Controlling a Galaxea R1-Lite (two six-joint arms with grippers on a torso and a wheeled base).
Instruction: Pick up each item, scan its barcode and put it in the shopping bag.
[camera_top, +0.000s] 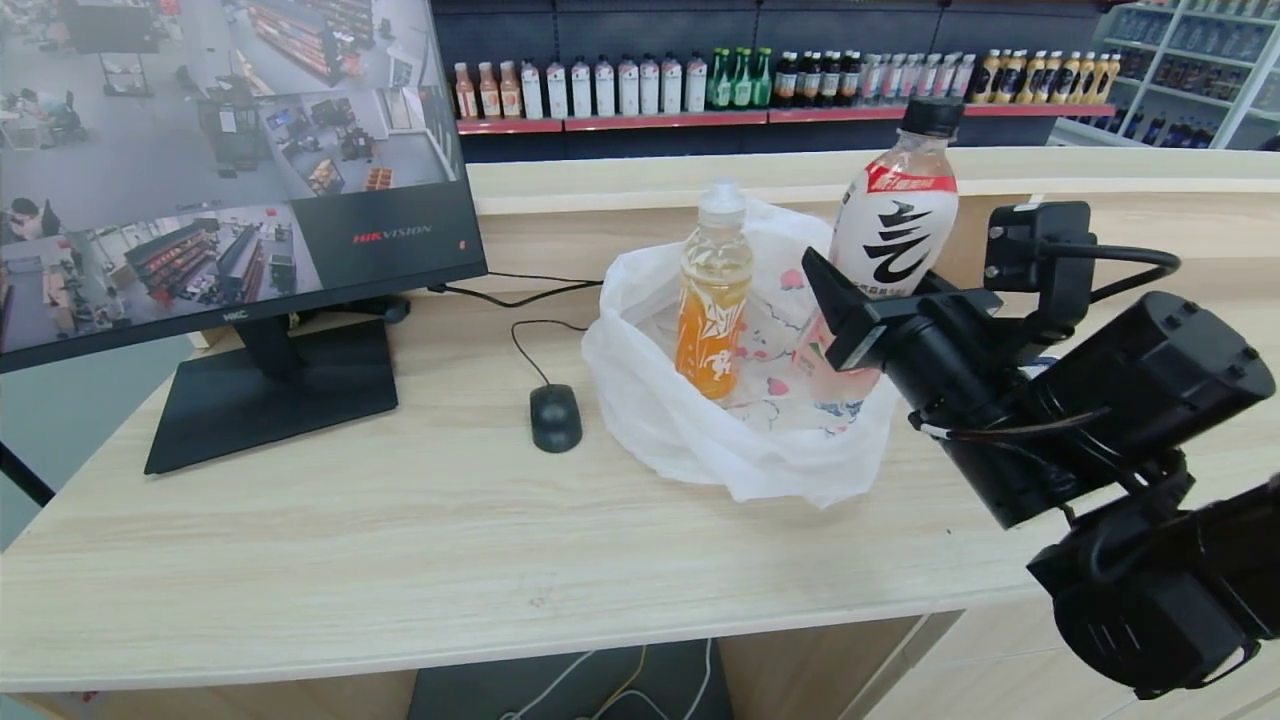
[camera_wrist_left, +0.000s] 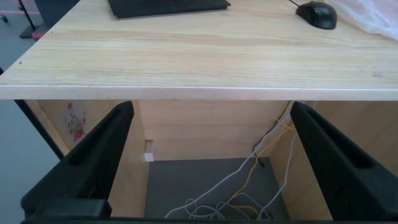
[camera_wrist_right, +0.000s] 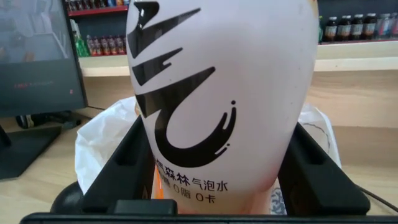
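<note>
My right gripper (camera_top: 862, 322) is shut on a white-labelled bottle (camera_top: 895, 230) with a black cap, gripping it low on the body. The bottle leans slightly, its lower end down inside the mouth of the white shopping bag (camera_top: 680, 425). An orange drink bottle (camera_top: 713, 300) stands upright in the bag, to the left of the held one. In the right wrist view the held bottle (camera_wrist_right: 217, 106) sits between both fingers (camera_wrist_right: 118, 168), with the bag (camera_wrist_right: 99, 137) behind. My left gripper (camera_wrist_left: 211, 109) is open, just off and a little above the front edge of the table (camera_wrist_left: 186, 56).
A black mouse (camera_top: 555, 417) lies just left of the bag, its cable running back. A monitor (camera_top: 220, 150) on a black stand occupies the table's left rear. Behind the bag rises a wooden counter ledge (camera_top: 620, 180). Cables hang under the table (camera_wrist_left: 249, 180).
</note>
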